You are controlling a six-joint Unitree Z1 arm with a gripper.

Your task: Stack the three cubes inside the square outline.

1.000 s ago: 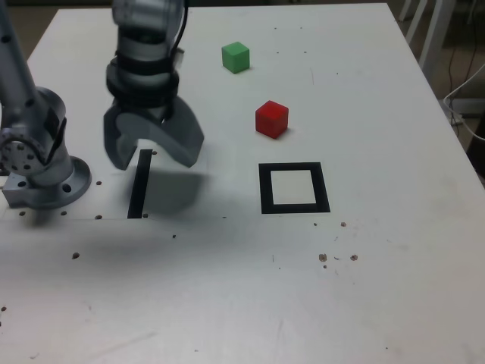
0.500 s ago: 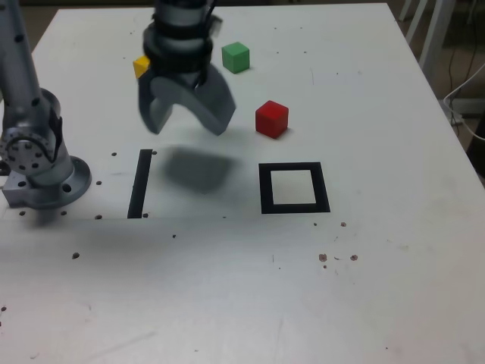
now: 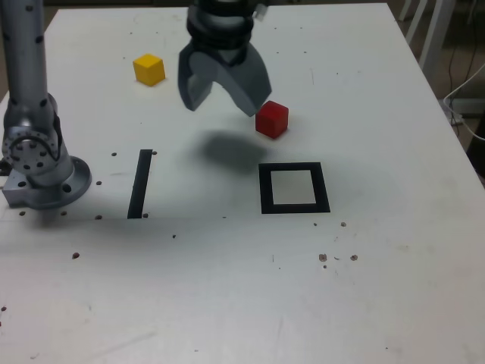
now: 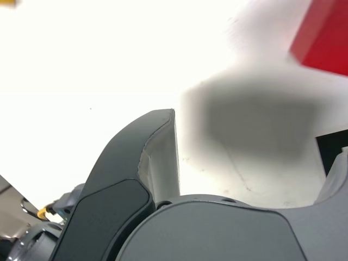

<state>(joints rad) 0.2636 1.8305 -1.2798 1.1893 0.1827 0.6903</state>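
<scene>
Currently your gripper (image 3: 225, 95) hangs above the table (image 3: 379, 288) with its two grey fingers (image 3: 195, 80) spread wide apart and nothing between them. You can see its dark shadow on the surface just below it, between the gripper and the square outline (image 3: 295, 188). The red cube (image 3: 271, 119) sits on the table immediately to the exterior view's right of the gripper; the nearer finger overlaps its edge in that view, and you cannot tell whether they touch. The red cube (image 4: 322, 38) also appears in the wrist view, blurred, beyond the shadow and outside the span of the fingers. The yellow cube (image 3: 149, 69) rests on the table toward the exterior view's left, well apart from the gripper. The green cube cannot be made out in either view. The square outline lies flat on the table nearer the camera than the red cube, and its white centre holds no cube. A straight black strip (image 3: 140, 183) lies to the exterior view's left of the outline, near the arm's round base (image 3: 45, 178).
</scene>
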